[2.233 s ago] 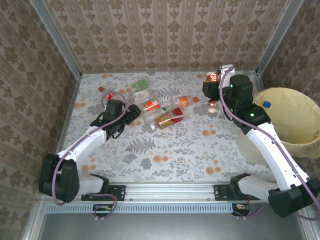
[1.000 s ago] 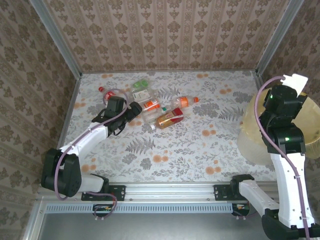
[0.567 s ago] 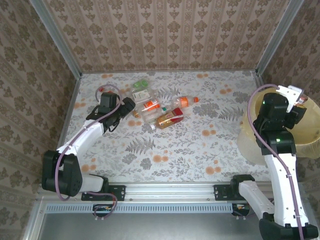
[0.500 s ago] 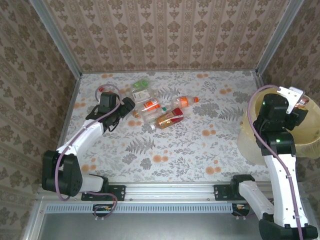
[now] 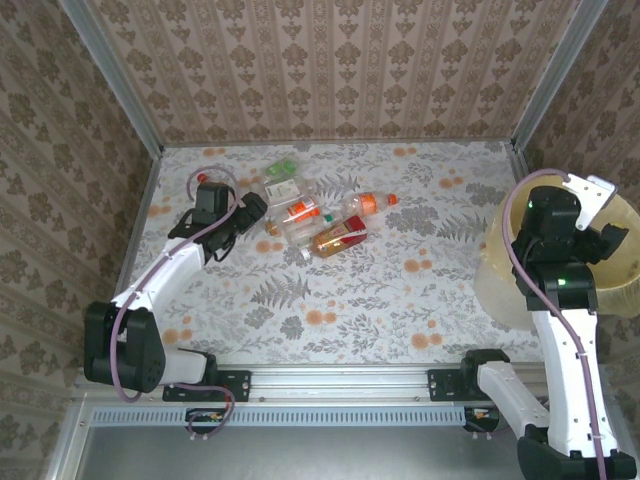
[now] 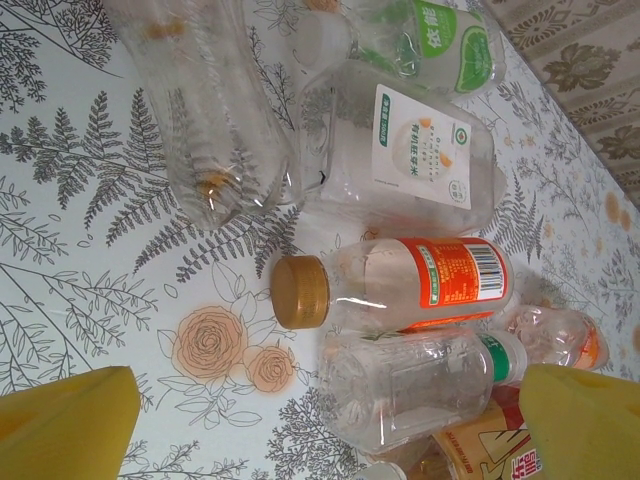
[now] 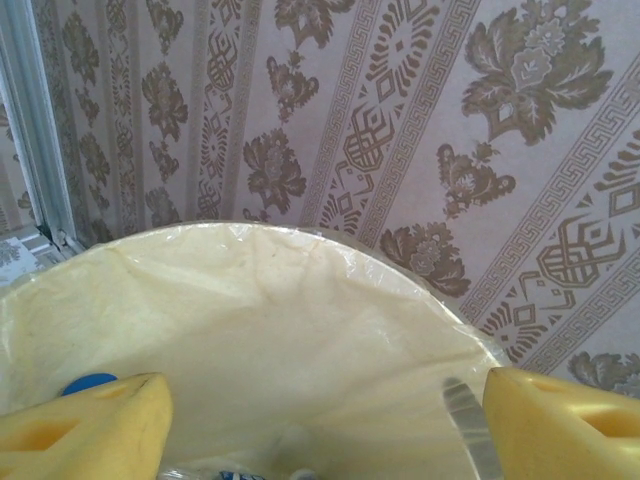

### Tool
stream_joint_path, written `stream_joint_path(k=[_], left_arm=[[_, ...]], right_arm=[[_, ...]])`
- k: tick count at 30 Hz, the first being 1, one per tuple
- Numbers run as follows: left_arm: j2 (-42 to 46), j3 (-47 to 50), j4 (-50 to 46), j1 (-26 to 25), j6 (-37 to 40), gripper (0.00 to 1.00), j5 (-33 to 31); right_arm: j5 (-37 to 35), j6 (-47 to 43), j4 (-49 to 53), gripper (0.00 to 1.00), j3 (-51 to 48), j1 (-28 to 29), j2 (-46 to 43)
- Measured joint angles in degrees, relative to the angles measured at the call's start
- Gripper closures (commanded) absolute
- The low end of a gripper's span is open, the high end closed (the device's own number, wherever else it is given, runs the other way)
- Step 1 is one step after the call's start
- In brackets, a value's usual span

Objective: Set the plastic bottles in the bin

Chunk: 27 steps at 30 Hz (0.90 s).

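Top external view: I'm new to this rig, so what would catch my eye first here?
A jumble of plastic bottles lies at the far middle of the floral table, with the left gripper open at their left edge. At the right edge stands the wide, yellow-lined bin, the right gripper open above it.

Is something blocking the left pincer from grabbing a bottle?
Nothing visible does. The open left pincer faces the nearest clear bottle, which lies uncovered in the gap between its yellow pads.
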<state>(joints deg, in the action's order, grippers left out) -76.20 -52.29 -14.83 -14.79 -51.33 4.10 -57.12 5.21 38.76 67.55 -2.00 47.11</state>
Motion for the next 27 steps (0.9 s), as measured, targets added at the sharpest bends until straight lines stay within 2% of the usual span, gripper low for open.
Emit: stream_joint_path(k=[3, 6, 12, 21, 27], left_arm=[[0.0, 0.0, 0.0, 0.55, 0.0, 0.0, 0.0], [0.0, 0.0, -0.02, 0.96, 0.2, 0.0, 0.0], [0.0, -1.16, -1.99, 3.08, 1.77, 0.0, -0.9], [-4.96, -9.46, -5.81, 5.88, 5.27, 0.0, -5.79], [-12.46, -15.87, -10.82, 6.6, 5.57, 0.0, -9.42]], right_arm=[[1.27, 1.25, 1.29, 0.13, 0.85, 0.0, 0.04], [3.43, 2.51, 2.01, 0.0, 1.22, 0.0, 0.02], [13.0, 5.57, 2.86, 0.0, 1.92, 0.0, 0.02], [35.76, 9.97, 0.42, 0.0, 1.95, 0.24, 0.57], [50.45, 11.74, -4.28, 0.0, 0.81, 3.93, 0.81]])
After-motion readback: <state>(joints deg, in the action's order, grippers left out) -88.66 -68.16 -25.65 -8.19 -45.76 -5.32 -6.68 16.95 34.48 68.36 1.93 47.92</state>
